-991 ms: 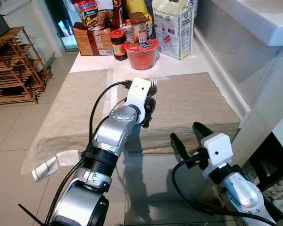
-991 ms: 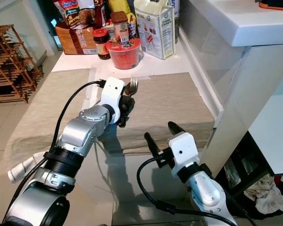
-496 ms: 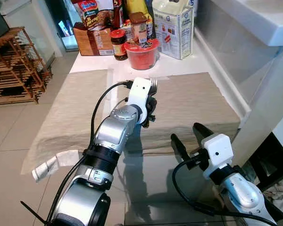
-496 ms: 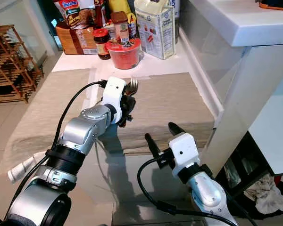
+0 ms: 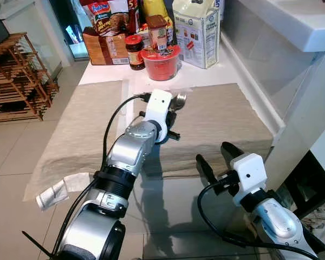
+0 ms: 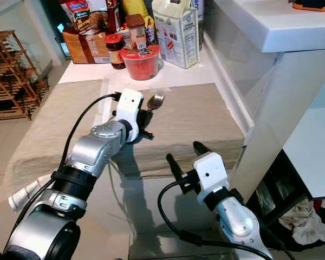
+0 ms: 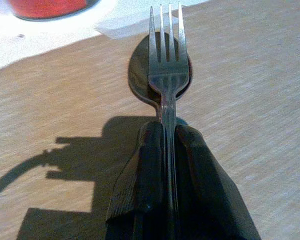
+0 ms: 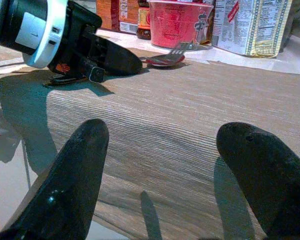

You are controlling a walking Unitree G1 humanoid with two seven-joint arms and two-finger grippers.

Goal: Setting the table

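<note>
A metal fork (image 7: 168, 75) lies stacked on a spoon (image 7: 139, 75), and my left gripper (image 7: 168, 165) is shut on both handles. It holds them nearly flat and low over the far part of the beige placemat (image 5: 222, 119), their heads (image 5: 179, 98) pointing at the red cup (image 5: 161, 60). Whether the spoon touches the cloth I cannot tell. My right gripper (image 5: 216, 158) stands open at the mat's near edge, with nothing between its fingers (image 8: 75, 170).
Behind the mat stand a jam jar (image 5: 134, 51), a carton (image 5: 197, 30) and food packets. A second beige mat (image 5: 81, 124) lies to the left, with a crumpled wrapper (image 5: 57, 189) at its near corner. A white counter (image 5: 298, 21) is on the right and a wooden rack (image 5: 16, 76) on the left.
My left gripper has rolled in about the same place, turning the fork and spoon about their length. The right arm has stayed in place.
</note>
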